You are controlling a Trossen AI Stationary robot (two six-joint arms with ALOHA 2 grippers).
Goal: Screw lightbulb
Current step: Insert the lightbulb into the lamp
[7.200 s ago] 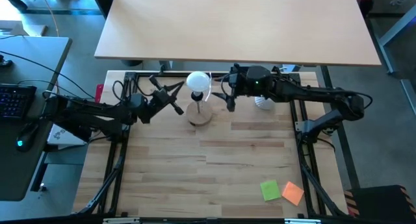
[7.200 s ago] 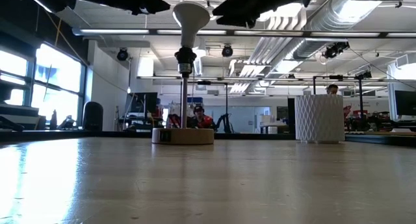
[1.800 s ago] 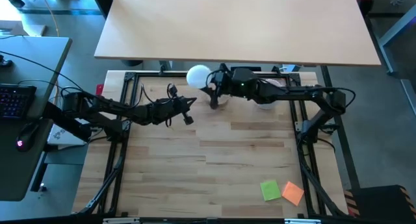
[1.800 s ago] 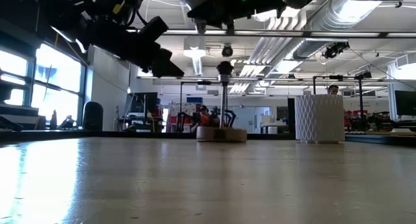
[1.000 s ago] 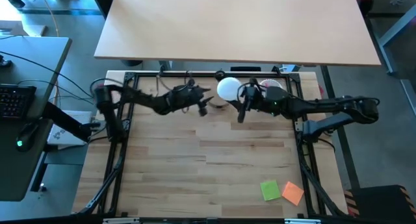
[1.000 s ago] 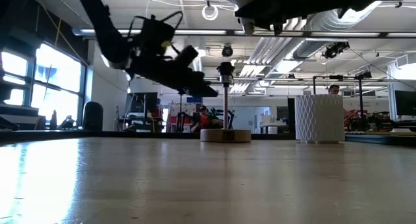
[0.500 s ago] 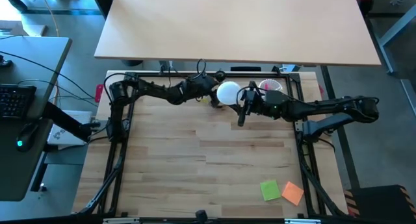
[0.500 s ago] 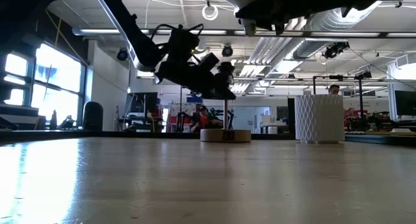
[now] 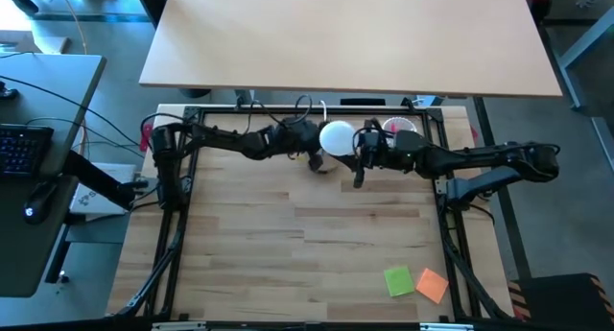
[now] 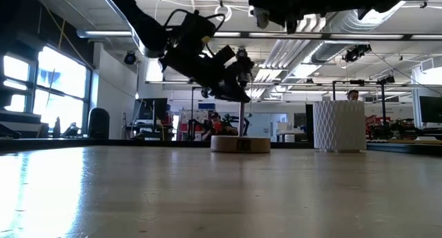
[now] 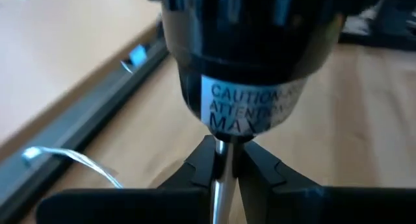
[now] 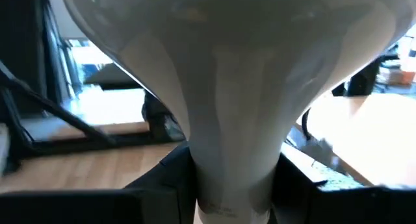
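1. Nearest on the worktop (image 9: 317,254) we see two sticky notes (image 9: 415,282), green and orange, at the near right corner, well apart from the work.
2. Mid-worktop is bare wood; both arms reach across the far part.
3. Left end effector (image 11: 221,169): in the left wrist view its fingers are clenched on the thin metal stem (image 11: 221,191) just under the black socket (image 11: 250,62) with the caution label. We judge it is steadying the lamp.
4. In the low view the lamp base (image 10: 240,144) sits flat on the worktop, stem upright, left end effector at the socket height.
5. Right end effector (image 12: 234,178): grasping the bulb (image 12: 227,74) by its narrow neck, globe head away from the fingers. In the high view the bulb (image 9: 337,137) shows just right of the left end effector (image 9: 312,151), held above the worktop.
6. Bulb is not in the socket: the low view shows the right arm high up, above and to the right of the socket, with a clear gap.
7. Progress, as we judge: bulb picked up, lamp held; left are aligning the screw end over the socket, lowering and turning it in.
8. Farther right stands a white cup (image 10: 339,125), near the far edge.
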